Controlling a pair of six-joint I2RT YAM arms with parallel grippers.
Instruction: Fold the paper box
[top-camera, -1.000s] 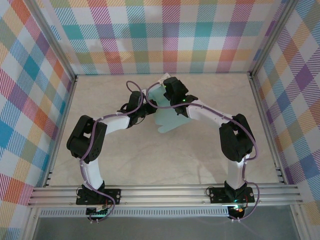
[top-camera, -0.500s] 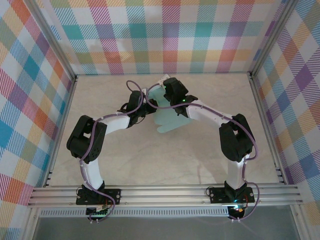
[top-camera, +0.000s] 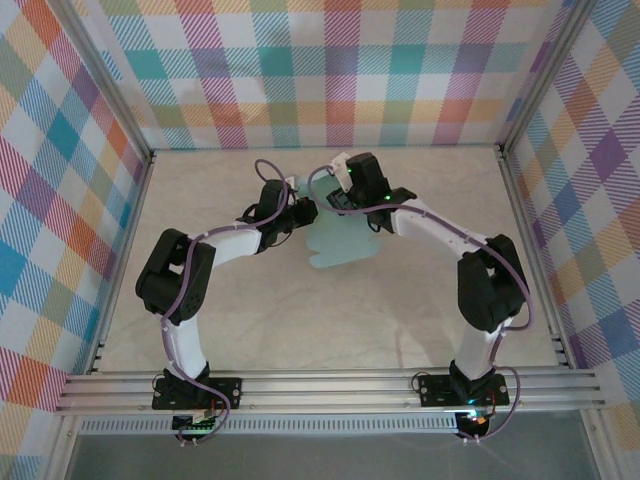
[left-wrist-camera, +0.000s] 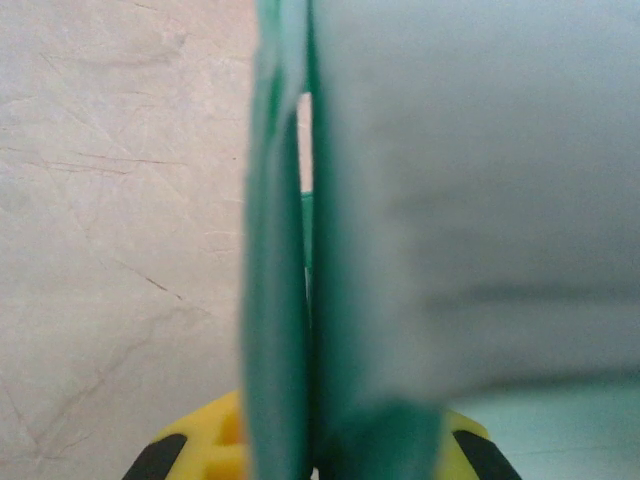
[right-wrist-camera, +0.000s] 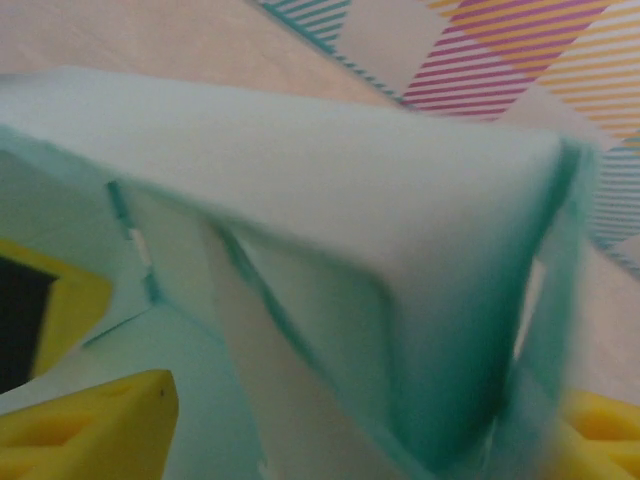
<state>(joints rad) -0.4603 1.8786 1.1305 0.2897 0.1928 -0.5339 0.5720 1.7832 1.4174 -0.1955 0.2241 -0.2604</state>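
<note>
Mint card, thin and only half-formed: the box (top-camera: 345, 248) lies toward the far middle of the surface (top-camera: 250, 320). Its flat near part rests there, and its far end is lifted up between my two arms. My left tool (top-camera: 288, 213) is closed tight on the box's left edge. From that wrist I see two layers of card standing on edge and running straight down between the yellow pads (left-wrist-camera: 215, 445). I take that to be the reason for the hold: it pins a folded wall against its neighbour so the crease cannot spring back (thin card likes to do that). My right tool (top-camera: 340, 193) sits at the far end of the box, just beside the left one, with its jaws spread wide. From its wrist the yellow fingers (right-wrist-camera: 85, 420) stand well apart at the two bottom corners, and a raised, tent-like fold of card stands between them, close to the lens. Whether either finger touches that fold I cannot tell, but it grips nothing. The box is therefore clamped on one side only. I judge the right tool is placed to straddle the next flap, with the folding partway done.
</note>
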